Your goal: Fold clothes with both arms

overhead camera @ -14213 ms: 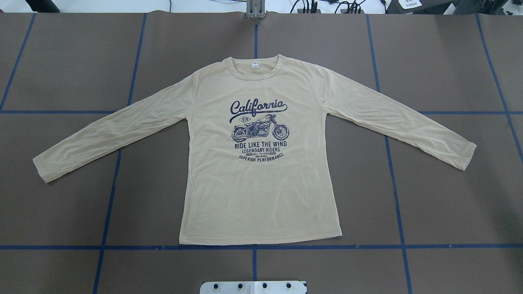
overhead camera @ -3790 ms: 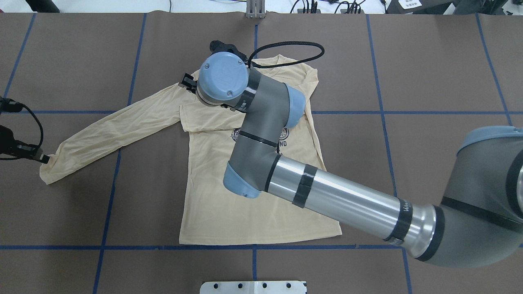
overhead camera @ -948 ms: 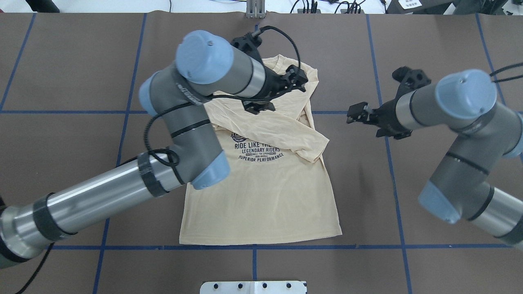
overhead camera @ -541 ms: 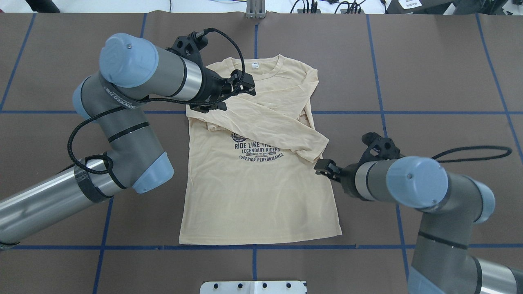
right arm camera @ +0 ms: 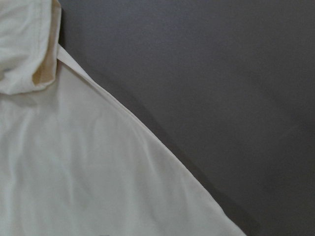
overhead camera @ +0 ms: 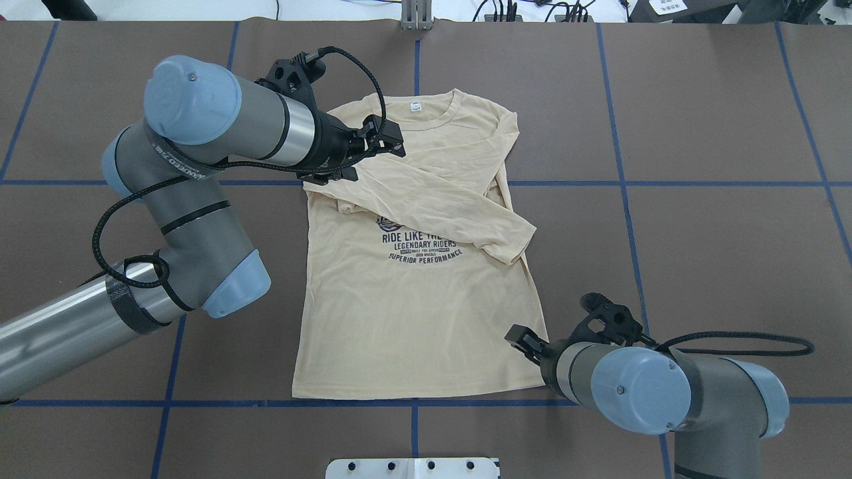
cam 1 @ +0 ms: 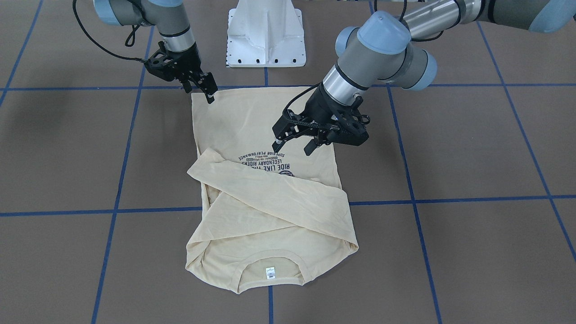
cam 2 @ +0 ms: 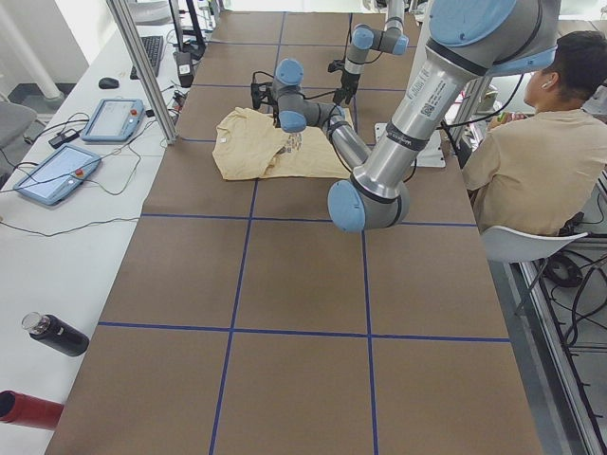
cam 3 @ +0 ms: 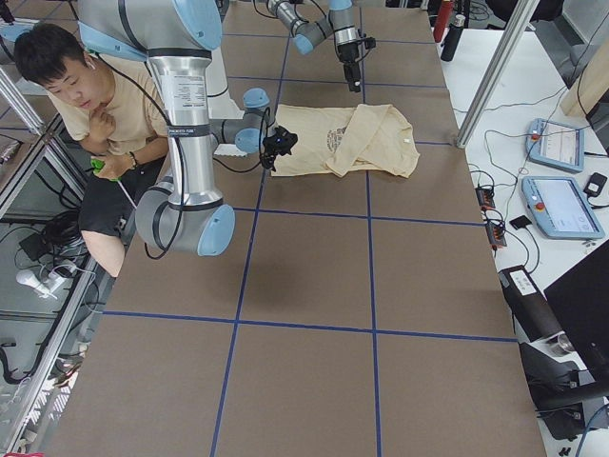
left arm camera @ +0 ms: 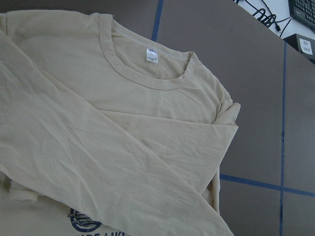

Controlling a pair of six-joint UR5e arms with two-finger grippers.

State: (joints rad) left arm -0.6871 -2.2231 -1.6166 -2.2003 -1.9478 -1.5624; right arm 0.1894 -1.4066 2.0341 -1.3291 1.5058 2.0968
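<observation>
Brown table, cream T-shirt, sleeves folded

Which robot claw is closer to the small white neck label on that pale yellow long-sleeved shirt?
Left. The left gripper hovers over the shirt well short of the label; the right gripper is at the hem corner.

My brown table carries a blue tape grid. White pedestal at its edge. Seated person alongside. Side bench: two tablets, black bottle.

Right pincer moved from sleeve cuff toward hem corner of the shirt (near side), left pincer eased back.
</observation>
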